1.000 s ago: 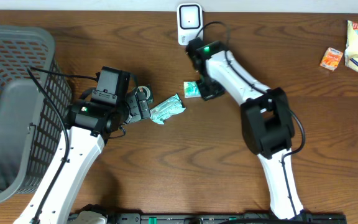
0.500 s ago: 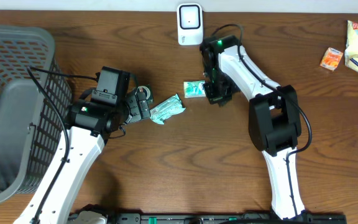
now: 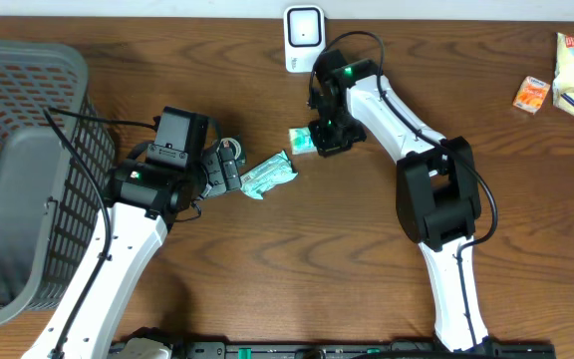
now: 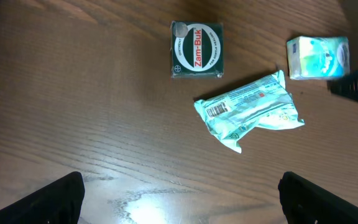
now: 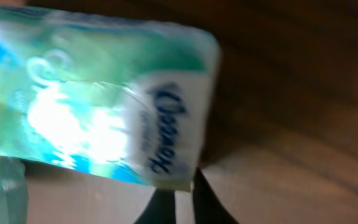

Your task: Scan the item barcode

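Foreground: the left gripper (image 3: 225,168) hangs with fingers spread wide and empty just beside the tin (image 4: 196,50) and the crumpled packet (image 3: 268,175), whose barcode lies face up, apparently parked out of the way. Beyond it, the right gripper (image 3: 327,140) is clenched on nothing, its tips at the edge of the tissue pack (image 3: 302,141), which lies on the table, a pose that suggests nudging rather than lifting. Farthest stands the scanner (image 3: 304,38), near the tissue pack but apart from it, so no code is presented yet.
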`<state>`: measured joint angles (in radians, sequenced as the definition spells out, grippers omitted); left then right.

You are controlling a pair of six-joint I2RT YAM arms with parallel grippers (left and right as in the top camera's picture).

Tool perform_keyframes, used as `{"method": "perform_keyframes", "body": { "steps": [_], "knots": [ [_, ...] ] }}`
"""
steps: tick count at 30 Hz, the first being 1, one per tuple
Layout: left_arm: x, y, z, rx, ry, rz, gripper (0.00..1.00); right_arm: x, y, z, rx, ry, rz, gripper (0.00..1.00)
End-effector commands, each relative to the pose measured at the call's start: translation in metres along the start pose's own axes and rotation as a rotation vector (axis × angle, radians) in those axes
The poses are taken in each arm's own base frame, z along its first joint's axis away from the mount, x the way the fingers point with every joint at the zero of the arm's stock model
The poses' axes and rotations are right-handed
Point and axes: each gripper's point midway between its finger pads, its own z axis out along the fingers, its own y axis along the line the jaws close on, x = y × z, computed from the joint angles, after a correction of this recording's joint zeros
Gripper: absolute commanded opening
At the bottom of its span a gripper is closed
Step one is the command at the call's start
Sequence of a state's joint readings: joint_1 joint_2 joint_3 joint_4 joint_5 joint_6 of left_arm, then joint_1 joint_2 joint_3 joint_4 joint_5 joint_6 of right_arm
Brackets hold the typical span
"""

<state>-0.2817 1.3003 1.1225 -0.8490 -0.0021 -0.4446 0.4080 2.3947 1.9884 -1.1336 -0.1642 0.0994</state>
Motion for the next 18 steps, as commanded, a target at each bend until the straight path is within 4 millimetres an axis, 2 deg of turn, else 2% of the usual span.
{"method": "perform_keyframes", "body": {
  "steps": [1,4,7,9,11,13,18],
  "knots": [
    [-0.004,-0.001,-0.004,0.003,-0.011,-0.003,0.98,-0.023,-0.013,-0.016,0.086,-0.121,0.042,0.02],
    [-0.004,-0.001,-0.004,0.004,-0.012,-0.003,0.97,-0.046,-0.016,-0.020,0.104,-0.214,0.051,0.07],
    [-0.004,-0.001,-0.004,0.004,-0.012,-0.003,0.98,-0.068,-0.011,-0.026,0.074,-0.308,0.067,0.04],
    [-0.004,-0.001,-0.004,0.004,-0.012,-0.003,0.98,-0.079,-0.001,-0.029,0.021,-0.353,0.054,0.08],
    [-0.004,-0.001,-0.004,0.004,-0.012,-0.003,0.98,-0.082,0.013,-0.033,-0.055,-0.357,0.038,0.12],
    [-0.004,-0.001,-0.004,0.004,-0.012,-0.003,0.98,-0.080,0.021,-0.035,-0.099,-0.344,0.031,0.22],
    [-0.004,-0.001,-0.004,0.004,-0.012,-0.003,0.98,-0.070,0.015,-0.039,-0.095,-0.298,0.051,0.28]
  ]
}}
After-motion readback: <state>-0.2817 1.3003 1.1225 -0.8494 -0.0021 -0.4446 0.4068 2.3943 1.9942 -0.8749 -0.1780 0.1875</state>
